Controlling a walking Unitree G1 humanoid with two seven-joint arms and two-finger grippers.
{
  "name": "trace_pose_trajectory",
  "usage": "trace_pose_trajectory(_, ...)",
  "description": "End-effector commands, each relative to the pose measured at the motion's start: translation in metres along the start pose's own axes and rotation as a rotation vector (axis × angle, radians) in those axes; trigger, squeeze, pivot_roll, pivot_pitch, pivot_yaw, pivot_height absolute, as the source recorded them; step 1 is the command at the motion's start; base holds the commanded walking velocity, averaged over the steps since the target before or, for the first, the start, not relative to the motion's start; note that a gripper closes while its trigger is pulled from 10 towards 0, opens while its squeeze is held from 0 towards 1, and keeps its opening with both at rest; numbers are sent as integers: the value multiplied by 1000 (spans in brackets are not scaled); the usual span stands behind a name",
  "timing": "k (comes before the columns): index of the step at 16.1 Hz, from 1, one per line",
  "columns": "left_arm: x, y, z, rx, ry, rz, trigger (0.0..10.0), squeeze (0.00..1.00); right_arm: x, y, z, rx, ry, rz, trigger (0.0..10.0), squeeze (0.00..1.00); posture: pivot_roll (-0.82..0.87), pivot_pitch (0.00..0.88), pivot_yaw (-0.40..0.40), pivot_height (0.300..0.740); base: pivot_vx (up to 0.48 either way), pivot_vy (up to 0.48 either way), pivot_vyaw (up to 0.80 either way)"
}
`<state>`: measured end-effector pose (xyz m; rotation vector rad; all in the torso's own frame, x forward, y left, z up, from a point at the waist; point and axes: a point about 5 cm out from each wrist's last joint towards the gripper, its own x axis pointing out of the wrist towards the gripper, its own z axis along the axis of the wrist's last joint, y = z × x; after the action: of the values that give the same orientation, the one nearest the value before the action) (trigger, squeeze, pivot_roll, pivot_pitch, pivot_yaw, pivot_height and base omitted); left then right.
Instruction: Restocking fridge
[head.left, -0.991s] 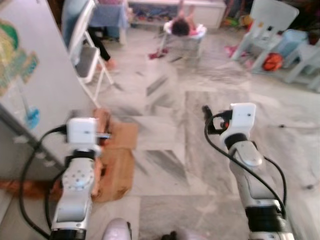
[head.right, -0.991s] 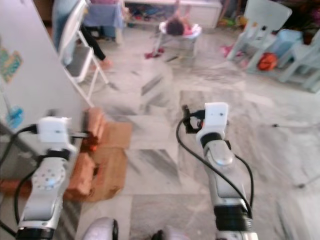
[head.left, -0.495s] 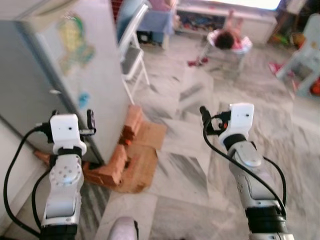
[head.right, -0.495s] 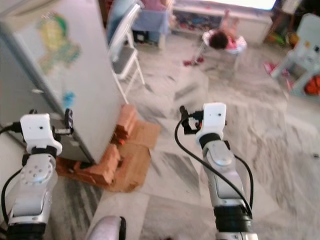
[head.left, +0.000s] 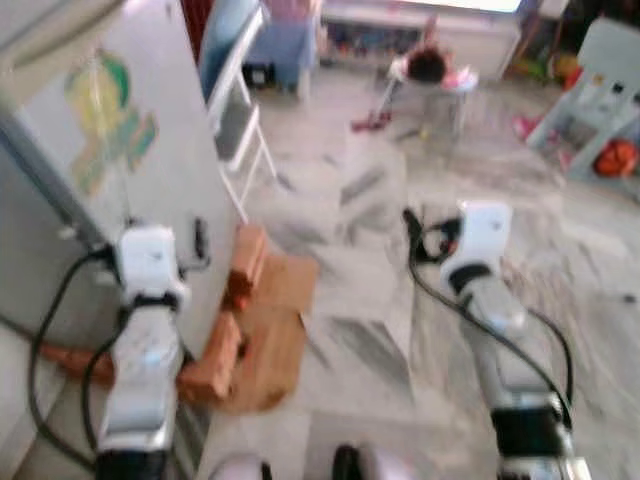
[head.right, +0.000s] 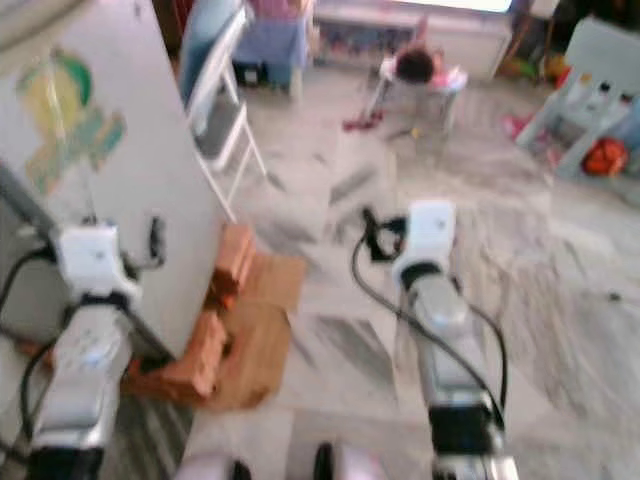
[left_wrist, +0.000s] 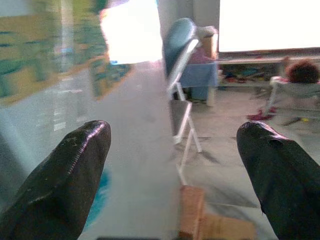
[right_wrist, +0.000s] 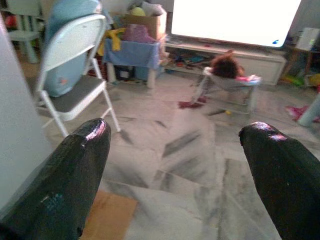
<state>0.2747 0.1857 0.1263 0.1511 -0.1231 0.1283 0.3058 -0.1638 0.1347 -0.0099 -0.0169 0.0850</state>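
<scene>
**Facing the fridge side, both claws empty**

Standing at far left: grey fridge (head.left: 90, 170), side panel turned toward the camera, green and yellow sticker (head.left: 105, 120) pasted high on it, small blue mark lower down. Blurred throughout in both eye views. Door not made out from here; cannot tell whether ajar or closed.

Raised in front of the fridge's lower edge: left claw (left_wrist: 172, 170), black fingers (left_wrist: 65, 180) spread wide in the wrist view, nothing between them, fridge panel close beside one finger. White camera block on the left wrist (head.left: 148, 262), black cable looped down beside the silver arm.

Stacked at the fridge's foot: red bricks (head.left: 240, 275), laid on a flattened brown cardboard sheet (head.left: 270, 335) on the marble floor (head.left: 350, 200). Behind the fridge, a white folding chair (right_wrist: 75, 75) with a blue cushion against its back, then a small stand draped in blue cloth (right_wrist: 132, 52).

Held out over bare floor, right of centre and well apart from the fridge: right claw (right_wrist: 175, 170), fingers (right_wrist: 280, 175) likewise spread, gripping nothing. Beyond it, a person low in a small seat (right_wrist: 227, 75) before a bright white screen (right_wrist: 235, 20).

Seen at far right: pale blue plastic chairs (head.left: 600, 70) and an orange ball (head.left: 615, 158) beneath them.
</scene>
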Motion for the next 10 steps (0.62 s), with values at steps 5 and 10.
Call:
trace_pose_trajectory(5,-7,12,-2,22,-1,65,10000,0,-5,0,-4,-8,8,10,10000,0,158,89,-47,740,0,0,0)
trace_pose_trajectory(10,7,26,-6,9,38,129,10000,0,-41,-12,-36,-49,201,20,10000,0,135,111,-45,740,0,0,0)
